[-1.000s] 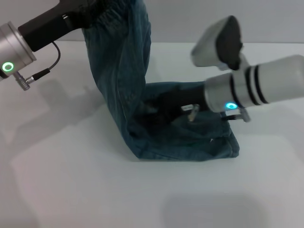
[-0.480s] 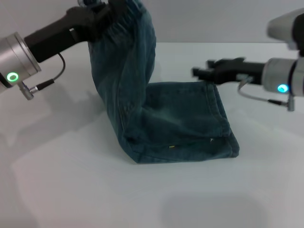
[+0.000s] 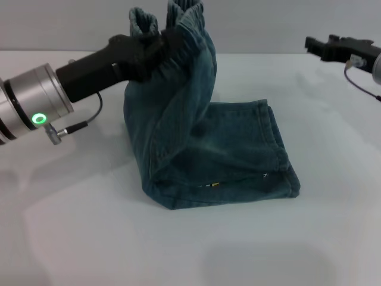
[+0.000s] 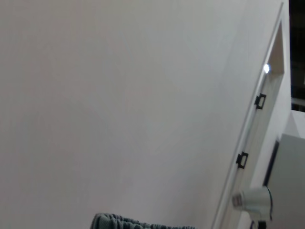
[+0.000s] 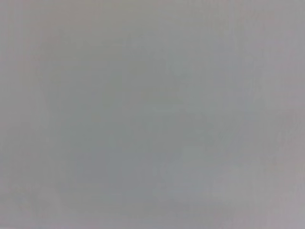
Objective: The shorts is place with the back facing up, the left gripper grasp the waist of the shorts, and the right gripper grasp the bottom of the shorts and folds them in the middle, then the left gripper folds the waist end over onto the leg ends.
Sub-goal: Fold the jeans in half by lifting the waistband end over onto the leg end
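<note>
The denim shorts (image 3: 226, 155) lie folded lengthwise on the white table (image 3: 178, 250). Their leg ends (image 3: 281, 152) rest flat on the right side. My left gripper (image 3: 156, 52) is shut on the ruched waist (image 3: 184, 18) and holds it high above the table, so the left half of the shorts stands up like a tent. The left wrist view catches only a strip of the waist (image 4: 143, 222) at its lower edge. My right gripper (image 3: 324, 47) hovers at the far right, well clear of the shorts and holding nothing.
The left wrist view shows a pale wall and a door frame (image 4: 259, 102). The right wrist view is a plain grey blur. Bare table surrounds the shorts.
My right gripper drew back up to the far right. My left gripper carried the waist rightward, toward the leg ends.
</note>
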Controlling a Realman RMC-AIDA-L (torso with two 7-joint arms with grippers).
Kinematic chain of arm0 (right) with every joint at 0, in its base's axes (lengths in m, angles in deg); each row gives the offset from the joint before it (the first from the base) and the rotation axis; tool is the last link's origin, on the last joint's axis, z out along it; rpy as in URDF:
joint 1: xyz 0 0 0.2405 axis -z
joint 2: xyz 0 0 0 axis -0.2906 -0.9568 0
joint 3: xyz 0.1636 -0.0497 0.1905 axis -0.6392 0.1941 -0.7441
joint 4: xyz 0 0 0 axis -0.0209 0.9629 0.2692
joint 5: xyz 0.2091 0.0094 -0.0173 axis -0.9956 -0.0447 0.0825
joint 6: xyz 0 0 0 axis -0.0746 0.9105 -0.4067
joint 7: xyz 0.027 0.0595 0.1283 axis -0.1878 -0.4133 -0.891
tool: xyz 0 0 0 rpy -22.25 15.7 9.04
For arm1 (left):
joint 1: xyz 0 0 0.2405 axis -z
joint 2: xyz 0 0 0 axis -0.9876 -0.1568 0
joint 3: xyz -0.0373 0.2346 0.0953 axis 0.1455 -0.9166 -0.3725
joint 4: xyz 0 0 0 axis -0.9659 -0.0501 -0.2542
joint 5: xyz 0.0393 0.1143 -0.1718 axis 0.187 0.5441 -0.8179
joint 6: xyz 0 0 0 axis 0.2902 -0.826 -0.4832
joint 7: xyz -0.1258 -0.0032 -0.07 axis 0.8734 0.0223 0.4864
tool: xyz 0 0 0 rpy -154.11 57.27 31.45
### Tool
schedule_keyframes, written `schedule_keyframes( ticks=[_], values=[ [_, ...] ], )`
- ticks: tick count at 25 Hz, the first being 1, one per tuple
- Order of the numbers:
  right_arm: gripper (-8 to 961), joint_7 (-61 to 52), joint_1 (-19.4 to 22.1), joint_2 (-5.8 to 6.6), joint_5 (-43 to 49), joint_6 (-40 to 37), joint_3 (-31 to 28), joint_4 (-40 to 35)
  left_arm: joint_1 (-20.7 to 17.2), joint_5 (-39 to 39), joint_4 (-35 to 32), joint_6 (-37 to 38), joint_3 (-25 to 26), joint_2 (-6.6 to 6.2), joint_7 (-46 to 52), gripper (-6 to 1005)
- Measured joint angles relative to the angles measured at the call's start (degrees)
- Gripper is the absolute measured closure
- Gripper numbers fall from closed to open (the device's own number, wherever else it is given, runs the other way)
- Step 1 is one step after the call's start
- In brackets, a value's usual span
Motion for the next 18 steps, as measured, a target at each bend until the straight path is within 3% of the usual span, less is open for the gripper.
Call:
schedule_keyframes(
  ticks=[8, 14, 18],
  values=[
    [396, 0.1, -1.0, 0.08, -1.8, 2.2, -0.3, 0.3, 3.3, -0.2, 4.7, -0.2, -2.6, 0.17, -4.7, 926],
    [396, 0.1, -1.6, 0.09, -1.9, 2.3, -0.4, 1.3, 3.8, -0.2, 4.7, -0.1, -3.5, 0.33, -5.8, 881],
    [395, 0.2, -1.6, 0.09, -1.9, 3.0, -0.4, 1.6, 3.9, -1.9, 4.8, 0.2, -3.7, 0.36, -6.8, 690]
  ],
)
